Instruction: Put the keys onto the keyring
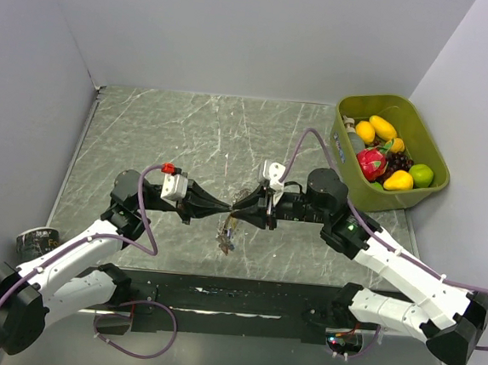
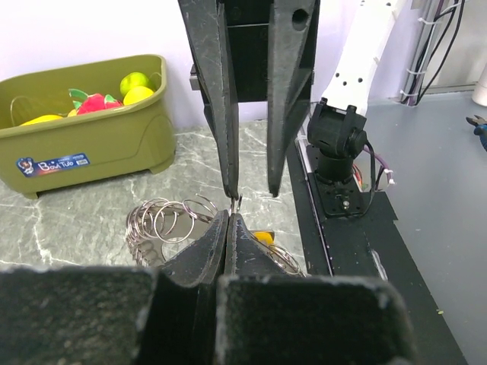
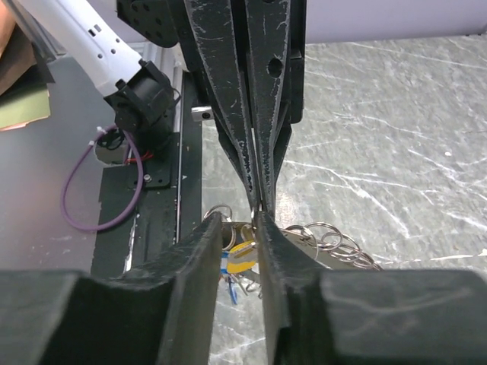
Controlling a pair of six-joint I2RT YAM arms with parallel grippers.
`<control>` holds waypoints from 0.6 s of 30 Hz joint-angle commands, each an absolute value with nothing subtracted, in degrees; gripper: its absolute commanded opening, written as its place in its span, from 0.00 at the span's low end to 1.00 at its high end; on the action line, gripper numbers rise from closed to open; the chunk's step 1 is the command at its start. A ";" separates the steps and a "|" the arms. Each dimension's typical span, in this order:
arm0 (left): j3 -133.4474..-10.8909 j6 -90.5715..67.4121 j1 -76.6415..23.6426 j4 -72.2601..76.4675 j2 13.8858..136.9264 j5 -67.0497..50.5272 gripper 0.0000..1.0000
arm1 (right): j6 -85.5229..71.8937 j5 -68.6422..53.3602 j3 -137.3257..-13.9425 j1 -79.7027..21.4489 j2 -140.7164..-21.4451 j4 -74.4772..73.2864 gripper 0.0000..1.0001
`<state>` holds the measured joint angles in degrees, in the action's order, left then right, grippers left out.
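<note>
Mid-worktop [image 1: 146, 131], the left end effector [image 2: 229, 217] is pressed shut, its hold unclear, facing the narrowly parted right end effector [image 3: 240, 222]. Keys [image 1: 225, 237] sit just beneath; a fruit bin [image 1: 414, 196] stands well aside.

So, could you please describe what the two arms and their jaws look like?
Both the left arm and right arm have white links with bulky black joints. A purple cable runs along each. The long tapered jaws are scuffed black, and a red connector sits near the left wrist.
</note>
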<state>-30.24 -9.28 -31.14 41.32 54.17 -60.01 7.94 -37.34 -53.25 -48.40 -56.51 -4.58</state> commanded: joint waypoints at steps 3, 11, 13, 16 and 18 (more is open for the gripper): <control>-32.87 -10.02 -31.11 47.02 53.44 -61.43 0.01 | 7.65 -36.47 -54.58 -48.78 -57.04 -2.20 0.24; -32.70 -10.28 -31.11 47.46 53.09 -61.96 0.01 | 8.44 -32.79 -53.70 -48.78 -55.81 -2.99 0.45; -32.70 -10.46 -31.11 47.72 53.09 -62.05 0.01 | 8.53 -32.52 -53.70 -48.78 -55.81 -3.08 0.48; -32.61 -10.63 -31.11 47.99 52.91 -62.14 0.01 | 8.53 -32.69 -53.44 -48.78 -56.16 -3.25 0.47; -32.52 -10.90 -31.11 48.34 52.91 -62.23 0.01 | 8.44 -32.52 -53.26 -48.78 -56.51 -3.08 0.45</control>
